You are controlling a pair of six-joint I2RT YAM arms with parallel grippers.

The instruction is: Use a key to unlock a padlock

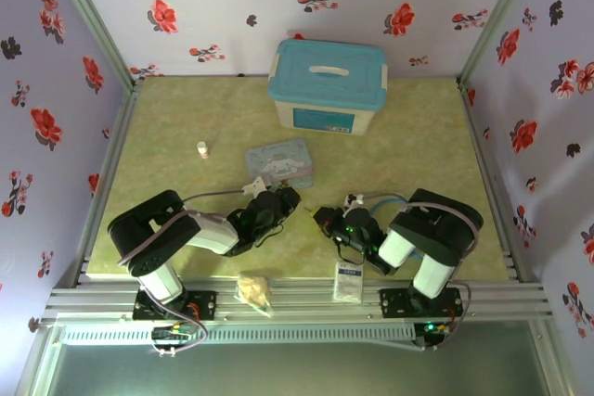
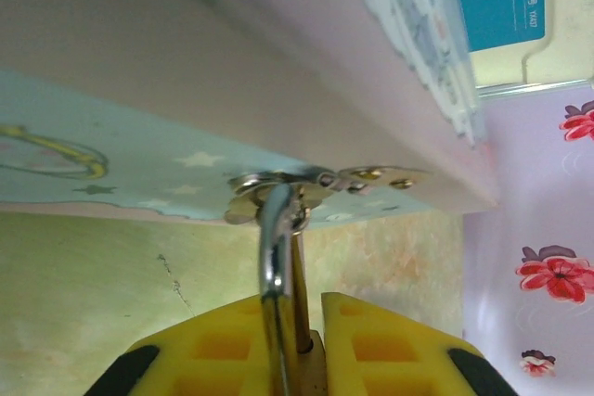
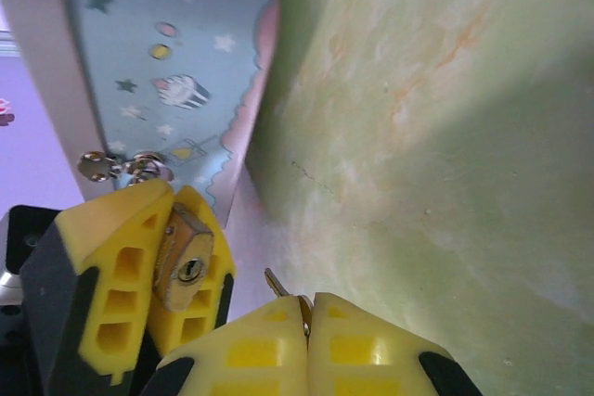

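Near the front of the desk (image 1: 186,108), just by the corner of the pastel cartoon tin (image 1: 278,162), the two pincers met nose to nose. The left pincer (image 2: 312,326) was narrowed on the padlock (image 3: 188,266), its yellow fingers (image 3: 111,275) pressing the brass body from both sides. In the left wrist view the silver shackle (image 2: 272,248) rose from between the pads and passed through the small metal hasp (image 2: 306,178) on the tin's edge, so the lock hung at the tin rather than lying loose on the desk. In the right wrist view the lock's keyhole face was turned toward the right pincer (image 3: 309,311). That pincer was shut tight on the key (image 3: 276,282), of which just a short brownish tip stuck out past the fingertips. The tip pointed toward the padlock and sat close beside it, apart from the keyhole and not inserted. Behind the tin stood a blue-lidded storage box (image 1: 327,85), and a small white bottle (image 1: 202,148) stood to the tin's left, well apart from both arms. A white packet (image 1: 349,281) lay on the rail at the near edge, between the arm bases.
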